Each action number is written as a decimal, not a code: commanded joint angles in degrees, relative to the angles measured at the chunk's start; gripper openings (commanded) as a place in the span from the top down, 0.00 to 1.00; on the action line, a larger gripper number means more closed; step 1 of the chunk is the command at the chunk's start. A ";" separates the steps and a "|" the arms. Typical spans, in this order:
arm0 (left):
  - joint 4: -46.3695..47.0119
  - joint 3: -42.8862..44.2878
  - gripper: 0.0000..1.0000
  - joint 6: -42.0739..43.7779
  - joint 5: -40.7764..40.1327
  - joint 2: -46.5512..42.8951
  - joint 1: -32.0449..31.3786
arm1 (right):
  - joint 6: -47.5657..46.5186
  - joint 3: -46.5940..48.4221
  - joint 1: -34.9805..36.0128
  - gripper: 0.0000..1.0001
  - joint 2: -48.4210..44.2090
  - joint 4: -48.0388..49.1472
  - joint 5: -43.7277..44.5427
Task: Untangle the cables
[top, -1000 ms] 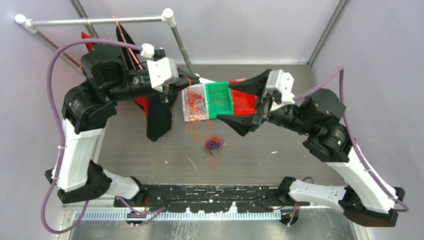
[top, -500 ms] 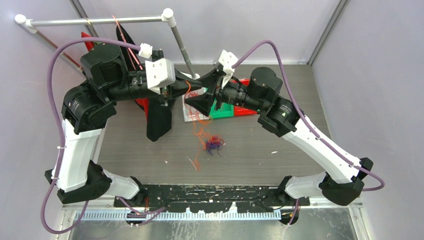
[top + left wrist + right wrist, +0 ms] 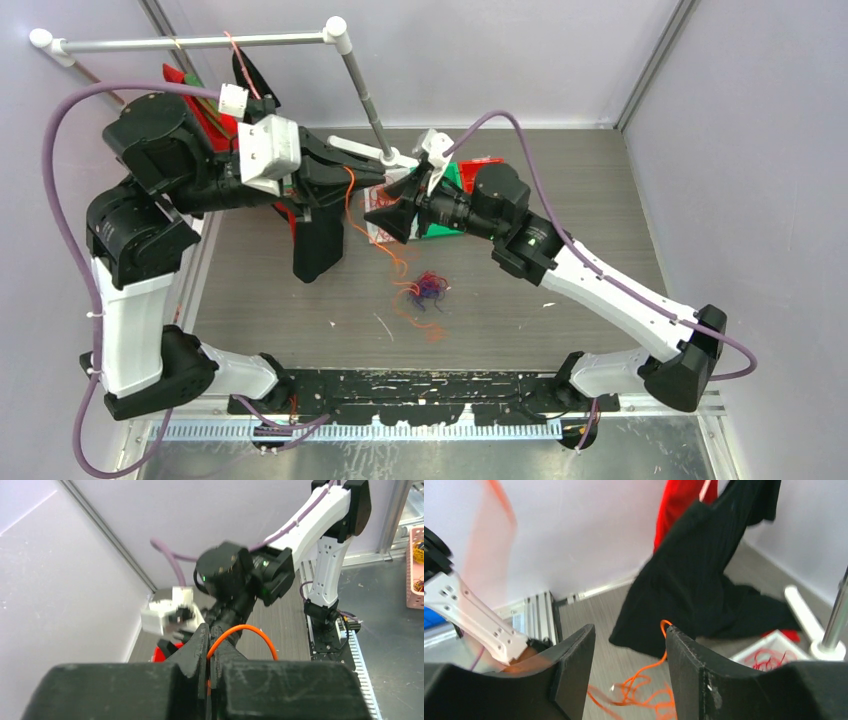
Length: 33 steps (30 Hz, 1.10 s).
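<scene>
A small clump of purple, red and orange cables (image 3: 429, 287) lies on the table's middle. An orange cable (image 3: 349, 192) hangs from my left gripper (image 3: 342, 168). That gripper is shut on the orange cable (image 3: 241, 629), which arches out from between its fingers in the left wrist view. My right gripper (image 3: 392, 212) is open and empty, just right of the left one and above the white bin. In the right wrist view its fingers (image 3: 574, 665) stand wide apart, with loops of the orange cable (image 3: 644, 680) below and between them.
A white bin (image 3: 774, 647) holding red cables, a green bin (image 3: 445, 218) and a red bin (image 3: 487, 164) sit behind the right gripper. A black garment (image 3: 318, 240) and a red garment (image 3: 205, 108) hang from the pole rack (image 3: 362, 90) at back left.
My right arm has swung left from over the bins, close to the left gripper. My left gripper has drawn back slightly left with the orange cable.
</scene>
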 commanded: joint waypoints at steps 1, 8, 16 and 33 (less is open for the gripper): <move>2.85 3.47 1.00 -4.01 1.95 -1.01 0.19 | 3.41 -4.77 -0.58 0.43 -1.55 8.18 2.38; 4.02 8.20 1.00 -6.06 0.87 -0.55 0.23 | 7.65 -9.95 -0.75 0.47 -0.10 13.94 3.40; 8.52 1.71 1.00 -4.60 -5.38 -2.73 0.28 | 8.81 -12.31 -1.03 0.41 -2.00 12.41 7.10; 25.07 -1.74 1.00 7.94 -24.02 14.39 0.84 | 4.12 -13.89 -15.25 0.40 -8.70 -0.66 48.07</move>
